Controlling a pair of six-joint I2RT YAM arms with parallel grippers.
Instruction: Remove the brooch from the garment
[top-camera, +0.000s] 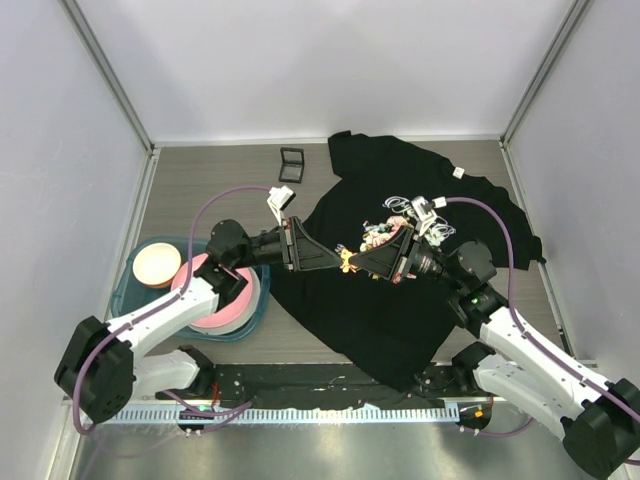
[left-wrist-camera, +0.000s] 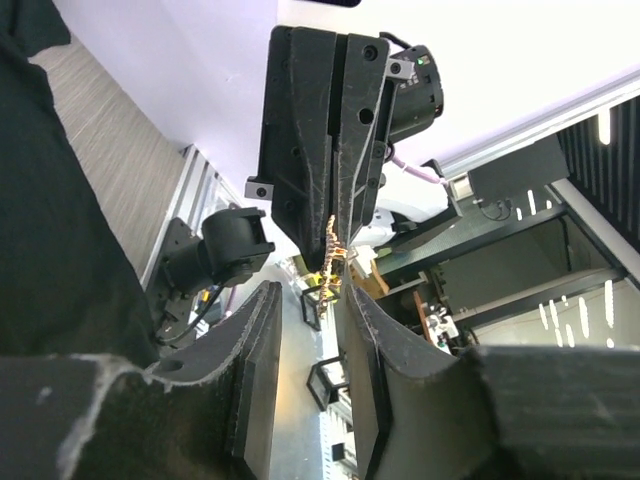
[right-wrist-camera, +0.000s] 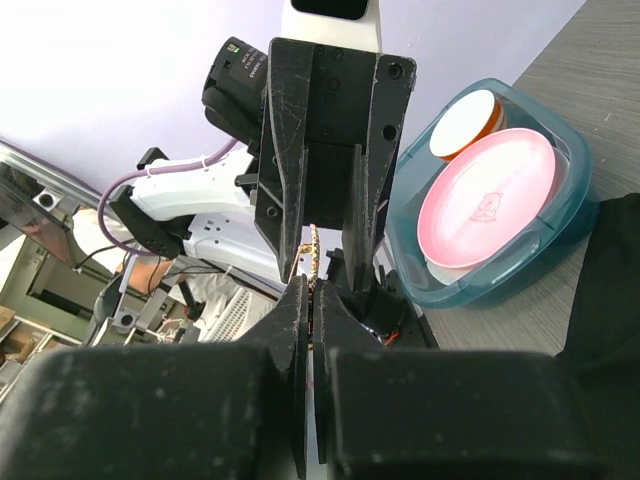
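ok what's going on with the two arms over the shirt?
Both arms meet tip to tip above the black garment. The right claw is shut on the small gold brooch and holds it in the air; the wrist views show no fabric on it. The left claw faces it, open, with its fingers either side of the brooch's free end. The brooch looks to be off the garment.

The left arm (top-camera: 160, 318) and right arm (top-camera: 525, 350) wear white shells between black joints. Purple cables (top-camera: 212, 203) loop along them. The black, wedge-shaped left claw (top-camera: 335, 264) and right claw (top-camera: 358, 265) show small screws.
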